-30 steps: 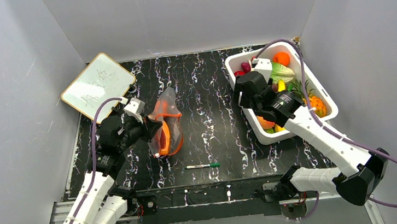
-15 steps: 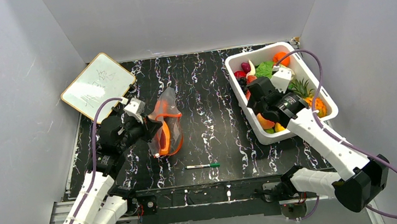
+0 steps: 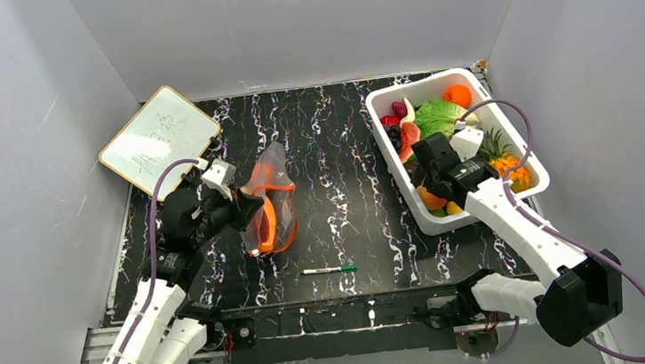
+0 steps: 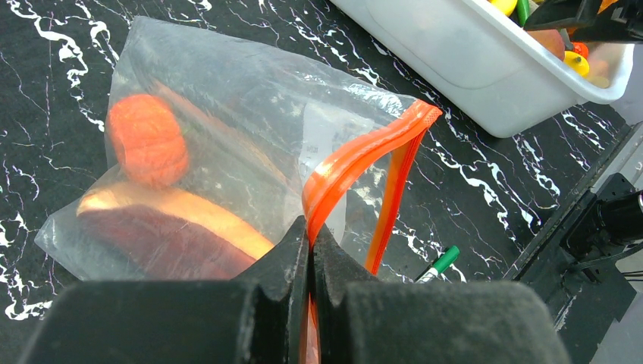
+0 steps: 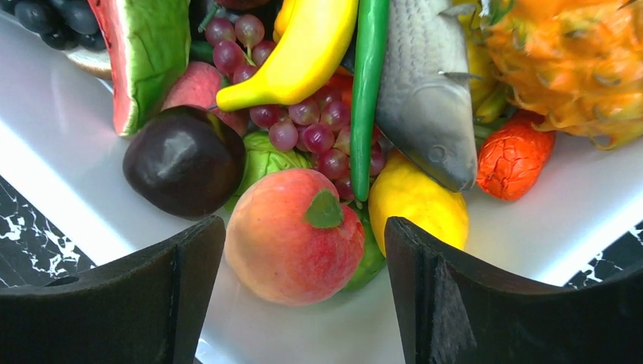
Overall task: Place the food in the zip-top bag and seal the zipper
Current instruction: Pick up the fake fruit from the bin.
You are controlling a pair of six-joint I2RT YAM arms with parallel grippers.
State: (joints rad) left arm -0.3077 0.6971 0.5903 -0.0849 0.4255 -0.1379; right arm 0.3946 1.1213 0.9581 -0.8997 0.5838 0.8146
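Note:
The clear zip-top bag (image 3: 271, 171) lies left of centre. In the left wrist view the bag (image 4: 250, 114) holds a round orange fruit (image 4: 148, 140), a long orange piece (image 4: 189, 212) and a dark red piece (image 4: 152, 246). My left gripper (image 4: 311, 227) is shut on the orange-red zipper (image 4: 364, 152) and holds the mouth open; it also shows in the top view (image 3: 246, 212). My right gripper (image 5: 303, 224) is open over a peach (image 5: 292, 235) at the near end of the white tub (image 3: 415, 209), among toy food. In the top view the right gripper (image 3: 431, 191) hangs over that end.
The tub also holds a banana (image 5: 296, 49), grapes (image 5: 311, 129), a fish (image 5: 425, 91), a pineapple (image 5: 576, 68), a watermelon slice (image 5: 148, 53) and a dark plum (image 5: 182, 159). A marker pen (image 3: 329, 270) lies near the front edge. A whiteboard (image 3: 159, 140) leans at the back left.
My right arm has swung from the tub's far left part toward its near end, now over the peach. The left arm and the bag have not moved.

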